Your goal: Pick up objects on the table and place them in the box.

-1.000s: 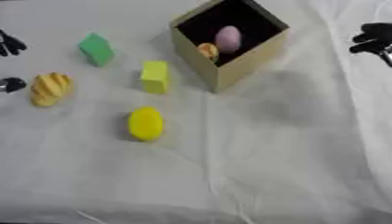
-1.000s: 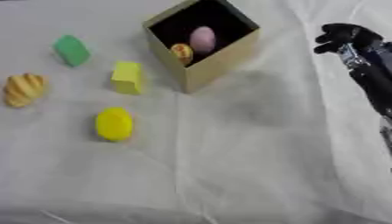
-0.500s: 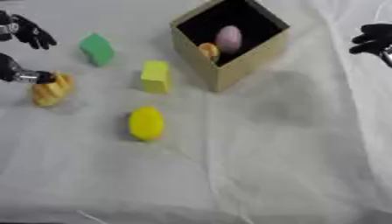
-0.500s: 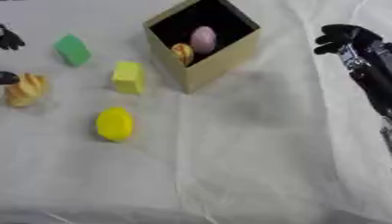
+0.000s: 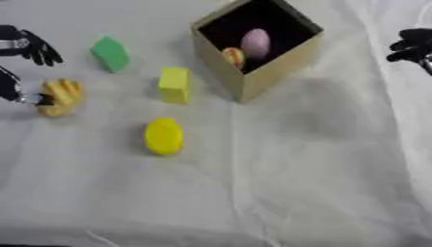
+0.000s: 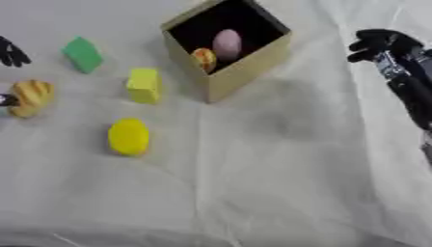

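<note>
Left eye view puts the bread roll (image 5: 59, 96) against the spread, not-yet-closed left hand (image 5: 21, 58), while the open, empty right hand (image 6: 381, 43) hangs beyond the box (image 5: 274, 67).

Everything before me is a counter (image 5: 278, 193) draped in a white cloth (image 6: 278, 183), and it fills the whole view; I see no wall, floor or window. The cloth is creased, with long folds running across the stretch nearest me. Soft, even light falls on it, leaving only faint shadows.
</note>
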You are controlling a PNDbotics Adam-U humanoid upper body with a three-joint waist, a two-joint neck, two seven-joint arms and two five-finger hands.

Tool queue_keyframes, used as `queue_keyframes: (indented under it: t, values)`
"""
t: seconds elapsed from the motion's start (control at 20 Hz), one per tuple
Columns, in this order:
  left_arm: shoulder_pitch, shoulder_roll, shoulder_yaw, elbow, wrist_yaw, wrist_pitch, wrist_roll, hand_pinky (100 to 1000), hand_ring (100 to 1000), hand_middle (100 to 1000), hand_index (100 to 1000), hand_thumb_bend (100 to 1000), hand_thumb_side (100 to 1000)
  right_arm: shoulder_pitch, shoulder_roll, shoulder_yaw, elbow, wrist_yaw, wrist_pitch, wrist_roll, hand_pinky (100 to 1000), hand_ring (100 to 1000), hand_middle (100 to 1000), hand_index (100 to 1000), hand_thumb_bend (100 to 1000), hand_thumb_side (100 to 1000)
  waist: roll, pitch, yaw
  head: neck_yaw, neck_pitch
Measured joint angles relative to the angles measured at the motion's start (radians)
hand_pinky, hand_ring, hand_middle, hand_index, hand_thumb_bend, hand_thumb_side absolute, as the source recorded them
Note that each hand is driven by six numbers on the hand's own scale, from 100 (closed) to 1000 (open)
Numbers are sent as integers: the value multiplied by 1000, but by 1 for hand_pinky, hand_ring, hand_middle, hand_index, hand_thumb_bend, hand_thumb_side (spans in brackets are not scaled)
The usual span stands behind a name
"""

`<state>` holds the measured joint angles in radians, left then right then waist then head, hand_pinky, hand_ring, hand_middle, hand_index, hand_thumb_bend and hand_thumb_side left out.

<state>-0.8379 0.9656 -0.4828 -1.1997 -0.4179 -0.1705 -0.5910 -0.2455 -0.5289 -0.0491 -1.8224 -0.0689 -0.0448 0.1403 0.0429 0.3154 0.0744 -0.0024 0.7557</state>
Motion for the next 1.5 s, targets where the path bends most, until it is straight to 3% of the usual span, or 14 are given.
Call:
queue_keyframes:
  t: [0.45,0.95,1.2,1.5]
  values:
    - [0,-28,4,78,-55,13,-1,785,749,698,831,520,366,0,0,0,0,0,1,1,907,725,695,821,100,765,-2,9,-6,5,-2]
    - [-15,-62,26,172,-137,-16,18,761,729,674,808,494,361,0,0,-1,0,-1,1,0,906,724,694,821,100,769,-7,21,-8,10,-10]
    - [-27,-84,34,203,-163,-31,37,742,695,637,774,398,378,0,0,-1,0,-1,1,0,906,725,694,821,100,771,-8,25,-10,12,-14]
    - [-45,-110,38,232,-180,-40,65,704,649,592,679,302,233,7,0,-7,0,-2,1,-4,907,724,691,819,100,770,-9,25,-13,14,-17]
